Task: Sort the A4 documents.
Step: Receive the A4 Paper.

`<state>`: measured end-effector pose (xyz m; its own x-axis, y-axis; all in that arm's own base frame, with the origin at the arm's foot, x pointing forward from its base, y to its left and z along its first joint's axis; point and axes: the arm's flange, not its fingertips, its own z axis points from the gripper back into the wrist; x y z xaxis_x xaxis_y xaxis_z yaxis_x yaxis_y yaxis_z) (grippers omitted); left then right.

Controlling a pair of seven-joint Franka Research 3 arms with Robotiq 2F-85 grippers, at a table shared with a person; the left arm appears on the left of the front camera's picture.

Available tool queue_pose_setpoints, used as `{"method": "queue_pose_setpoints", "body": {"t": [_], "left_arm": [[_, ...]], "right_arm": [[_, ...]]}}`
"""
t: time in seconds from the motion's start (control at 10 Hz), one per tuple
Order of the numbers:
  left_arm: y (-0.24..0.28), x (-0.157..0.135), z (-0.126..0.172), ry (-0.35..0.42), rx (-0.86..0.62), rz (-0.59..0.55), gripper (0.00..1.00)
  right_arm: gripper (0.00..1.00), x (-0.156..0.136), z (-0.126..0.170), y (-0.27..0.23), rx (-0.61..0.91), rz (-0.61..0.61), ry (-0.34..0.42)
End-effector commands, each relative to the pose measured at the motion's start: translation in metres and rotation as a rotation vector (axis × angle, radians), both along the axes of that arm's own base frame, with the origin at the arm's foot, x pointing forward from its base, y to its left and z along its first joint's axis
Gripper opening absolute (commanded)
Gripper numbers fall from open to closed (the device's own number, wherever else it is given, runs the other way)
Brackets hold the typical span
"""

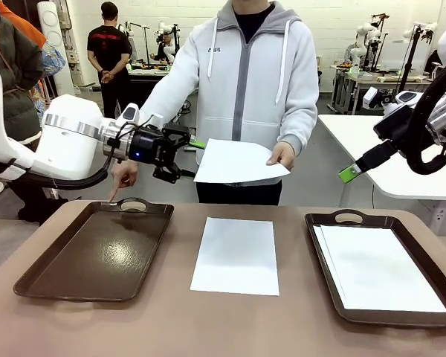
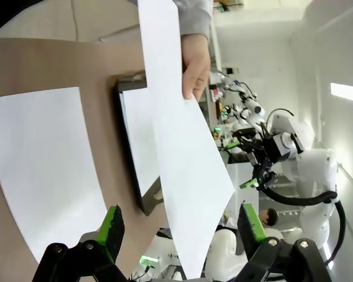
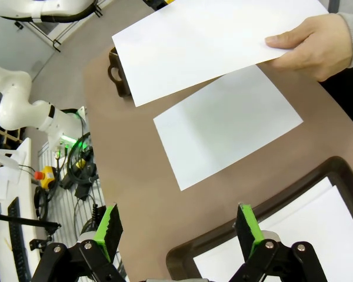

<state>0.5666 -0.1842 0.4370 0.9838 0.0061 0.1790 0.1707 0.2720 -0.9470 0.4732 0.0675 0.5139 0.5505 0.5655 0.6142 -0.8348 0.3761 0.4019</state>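
The person (image 1: 247, 82) offered an A4 document (image 1: 238, 162) over the surface's (image 1: 178, 327) far edge; the left hand (image 1: 184, 158), fingers apart, probably had to clamp it next.

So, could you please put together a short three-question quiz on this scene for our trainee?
1. True or false: the left tray holds paper.
2. What holds the raised sheet? A) the person's hand B) the table C) the right tray
3. Fill in: the jaws of the left end effector stand ___.
Key: 1 false; 2 A; 3 open.
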Motion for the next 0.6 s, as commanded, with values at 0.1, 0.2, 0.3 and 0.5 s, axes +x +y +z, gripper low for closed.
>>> {"method": "queue_pose_setpoints", "body": {"t": [0.1, 0.2, 0.3, 0.5], "left_arm": [[-0.009, 0.019, -0.013, -0.017, -0.082, -0.041, 1.0], [-0.013, 0.024, -0.015, -0.011, -0.089, -0.046, 1.0], [-0.016, 0.028, -0.016, -0.01, -0.099, -0.045, 1.0], [-0.022, 0.039, -0.018, -0.006, -0.115, -0.045, 1.0]], "right_arm": [[1.0, 0.0, -0.001, 0.001, 0.0, 0.001, 0.0], [1.0, 0.0, -0.001, 0.001, 0.0, 0.001, 0.0], [1.0, 0.0, -0.001, 0.001, 0.0, 0.001, 0.0], [1.0, 0.0, -0.001, 0.001, 0.0, 0.001, 0.0]]}}
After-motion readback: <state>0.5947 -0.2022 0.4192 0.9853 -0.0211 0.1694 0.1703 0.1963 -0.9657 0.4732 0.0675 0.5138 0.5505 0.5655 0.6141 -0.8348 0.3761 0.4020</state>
